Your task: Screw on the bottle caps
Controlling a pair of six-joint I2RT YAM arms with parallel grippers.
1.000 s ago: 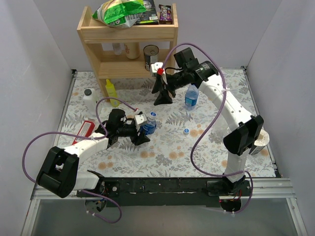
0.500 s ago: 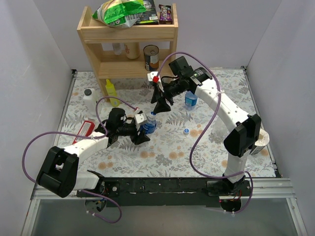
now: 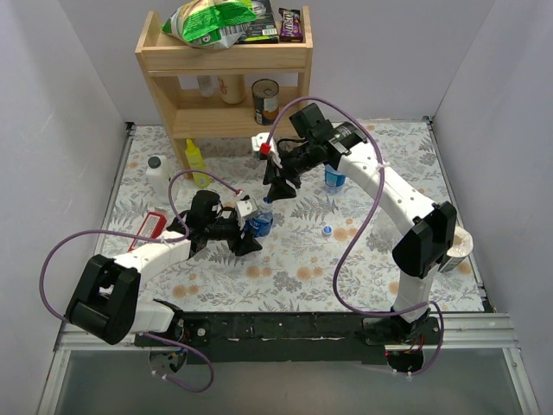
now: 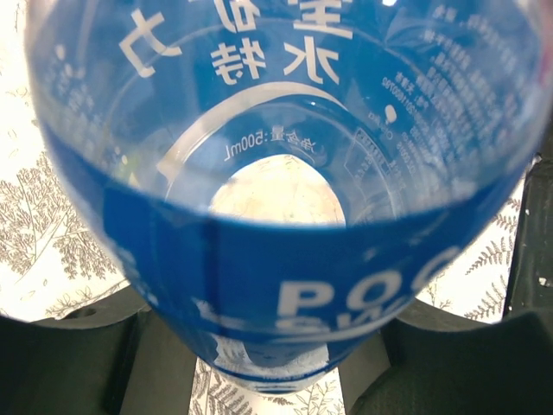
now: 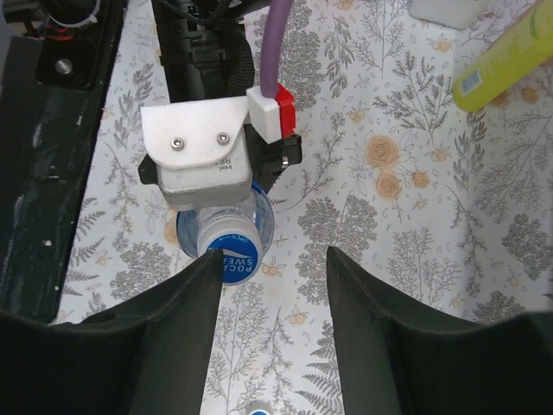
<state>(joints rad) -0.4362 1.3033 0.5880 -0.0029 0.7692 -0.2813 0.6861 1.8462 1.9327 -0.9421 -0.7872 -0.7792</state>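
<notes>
- Floral-patterned counter point(image 3: 389, 285), with a wooden shelf point(image 3: 223, 60) standing at its far edge.
- Yellow bottle point(image 3: 196, 162) by the shelf's left front leg; white bottle point(image 3: 156, 173) further left of the shelf.
- Labelled clear bottle point(image 3: 333, 179) right of the shelf.
- Blue cap point(image 3: 327, 231) well in front of the shelf.

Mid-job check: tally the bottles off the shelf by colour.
Blue-label bottles: 2 (held bottle, far bottle)
White bottle: 1
Yellow bottle: 1
Total: 4
</notes>
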